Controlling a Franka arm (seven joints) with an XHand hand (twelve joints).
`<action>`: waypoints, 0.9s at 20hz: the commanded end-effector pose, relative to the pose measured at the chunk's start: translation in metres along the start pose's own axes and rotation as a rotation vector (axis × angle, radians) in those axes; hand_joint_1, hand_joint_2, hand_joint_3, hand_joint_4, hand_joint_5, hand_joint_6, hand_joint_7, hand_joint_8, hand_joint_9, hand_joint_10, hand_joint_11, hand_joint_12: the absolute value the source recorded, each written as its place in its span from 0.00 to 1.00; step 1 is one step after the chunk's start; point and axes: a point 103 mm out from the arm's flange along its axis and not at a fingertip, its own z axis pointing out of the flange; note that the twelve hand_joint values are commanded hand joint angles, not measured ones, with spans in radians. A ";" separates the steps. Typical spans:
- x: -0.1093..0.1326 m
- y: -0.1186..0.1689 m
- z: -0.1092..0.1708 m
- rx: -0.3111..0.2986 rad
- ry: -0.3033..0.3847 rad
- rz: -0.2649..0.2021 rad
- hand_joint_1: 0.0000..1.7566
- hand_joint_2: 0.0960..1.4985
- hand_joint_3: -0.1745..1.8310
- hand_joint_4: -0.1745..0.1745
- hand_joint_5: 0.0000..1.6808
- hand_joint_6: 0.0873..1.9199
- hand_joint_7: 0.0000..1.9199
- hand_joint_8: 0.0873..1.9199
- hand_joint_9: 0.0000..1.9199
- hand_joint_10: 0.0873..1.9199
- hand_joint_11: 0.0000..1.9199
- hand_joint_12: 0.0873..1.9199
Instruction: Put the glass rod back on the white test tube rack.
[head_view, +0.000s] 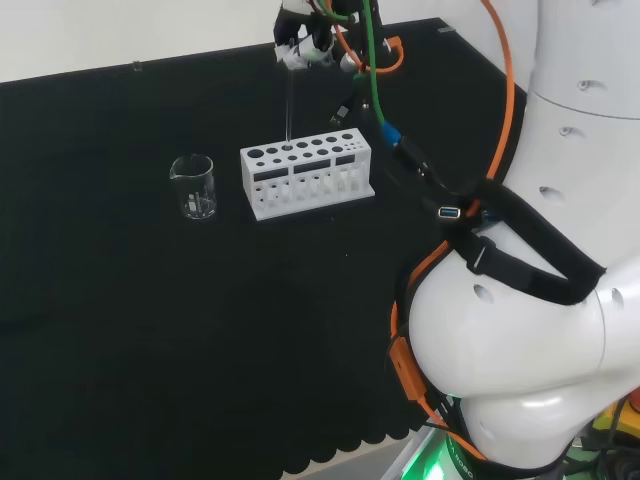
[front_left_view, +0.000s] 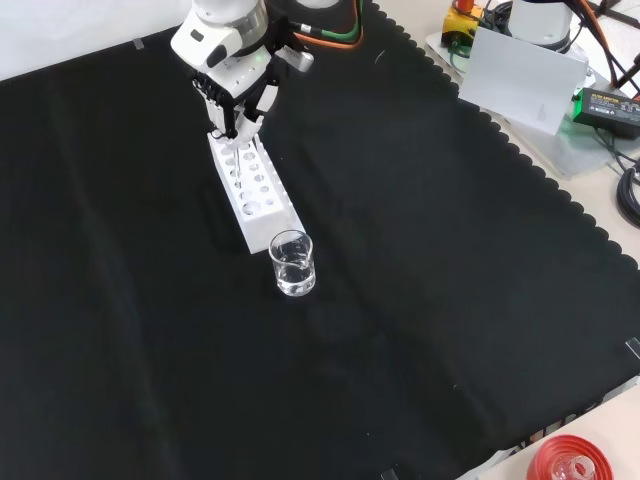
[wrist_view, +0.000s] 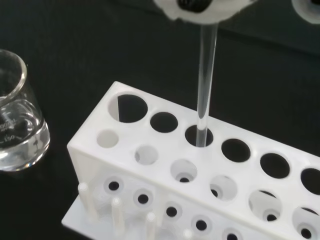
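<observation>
bench: black cloth (front_left_view: 420, 300), scalloped edge | wall (head_view: 120, 30): pale, plain

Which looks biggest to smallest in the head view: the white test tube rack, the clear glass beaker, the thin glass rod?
1. White plastic test tube rack, clearly largest.
2. Clear glass beaker.
3. Thin clear glass rod: long but very slender, held upright by the black and white hand.

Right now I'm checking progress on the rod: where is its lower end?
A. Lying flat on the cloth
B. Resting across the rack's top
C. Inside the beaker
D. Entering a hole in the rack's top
D: in the wrist view the upright glass rod has its lower end in a back-row hole of the white rack, while the robot hand holds its top; the beaker stands apart.
</observation>
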 end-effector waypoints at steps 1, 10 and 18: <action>-0.003 -0.004 -0.007 0.040 0.020 -0.021 0.77 0.55 0.00 0.00 0.50 0.38 0.76 0.00 1.00 0.00 0.93 0.18; -0.003 -0.008 -0.013 0.046 0.031 -0.021 0.78 0.49 0.00 0.00 0.24 0.35 0.63 0.00 1.00 0.04 1.00 0.20; -0.006 -0.023 -0.027 0.046 0.012 -0.006 0.79 0.49 0.00 0.00 0.25 0.33 0.62 0.00 1.00 0.06 1.00 0.23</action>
